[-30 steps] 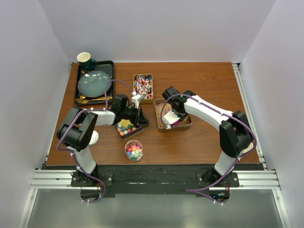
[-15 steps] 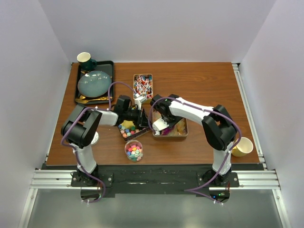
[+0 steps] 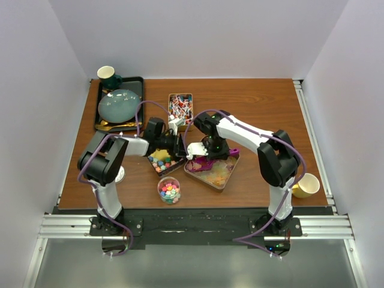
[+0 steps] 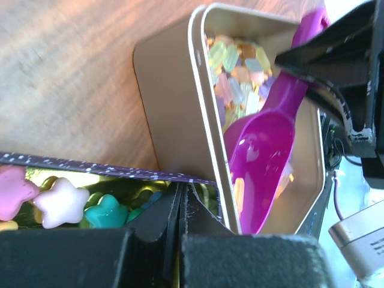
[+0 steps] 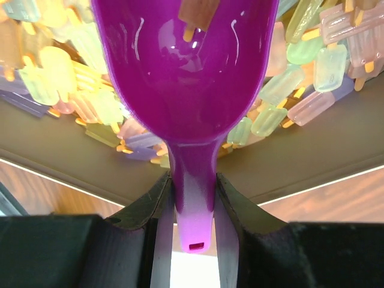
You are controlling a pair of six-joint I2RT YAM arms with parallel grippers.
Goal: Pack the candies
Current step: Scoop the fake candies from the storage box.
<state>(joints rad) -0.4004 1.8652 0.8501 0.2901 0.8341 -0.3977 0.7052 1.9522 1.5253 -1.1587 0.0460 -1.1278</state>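
My left gripper (image 3: 175, 146) (image 4: 182, 195) is shut on the rim of a dark tin (image 3: 174, 168) (image 4: 90, 168) of star-shaped multicolour candies (image 3: 159, 162) (image 4: 60, 201). My right gripper (image 3: 207, 150) (image 5: 193, 204) is shut on the handle of the purple scoop (image 3: 210, 161) (image 4: 264, 144) (image 5: 186, 72). The scoop's bowl lies in a gold tin (image 3: 223, 186) (image 4: 168, 102) (image 5: 312, 156) of pastel popsicle-shaped gummies (image 3: 216, 173) (image 5: 312, 66). One gummy sits in the bowl. A small jar (image 3: 169, 190) of multicolour candies stands near the front. A tin of red-white-blue wrapped candies (image 3: 180, 108) is behind.
A black tray (image 3: 139, 84) at the back left holds a teal plate (image 3: 119, 105) and a green mug (image 3: 108, 75). A yellow cup (image 3: 307, 186) stands at the right by my right arm's base. The gold tin touches the dark tin's corner.
My right gripper swung left and lowered the scoop into the gold tin. That tin slid toward the front and turned askew. My left gripper stayed on the dark tin.
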